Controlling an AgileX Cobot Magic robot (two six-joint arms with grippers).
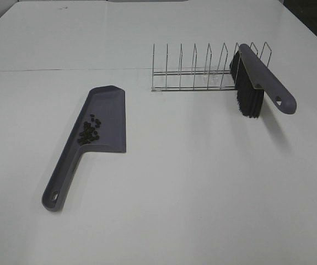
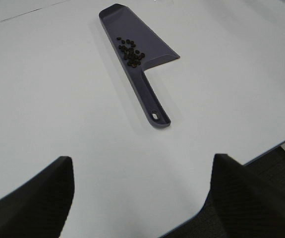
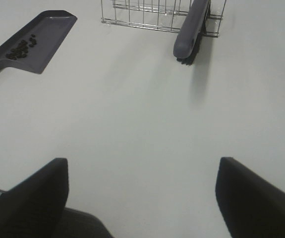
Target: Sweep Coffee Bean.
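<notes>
Both hands, left hand (image 2: 142, 198) and right hand (image 3: 142, 198), seen wide open, nothing held. Coffee bean (image 1: 89, 132) piled in dustpan (image 1: 104, 118); spill risked if pan handle bumped.

The dustpan (image 1: 106, 118) and brush handle (image 1: 268, 80) look like matt grey plastic. The rack (image 1: 194, 69) is thin shiny metal wire. The table (image 1: 202, 182) is smooth and white.

No legible text, labels, brand marks, numbers or signs appear on the dustpan (image 1: 100, 124), the brush (image 1: 266, 80), the wire rack (image 1: 194, 69) or the table (image 1: 202, 187).
</notes>
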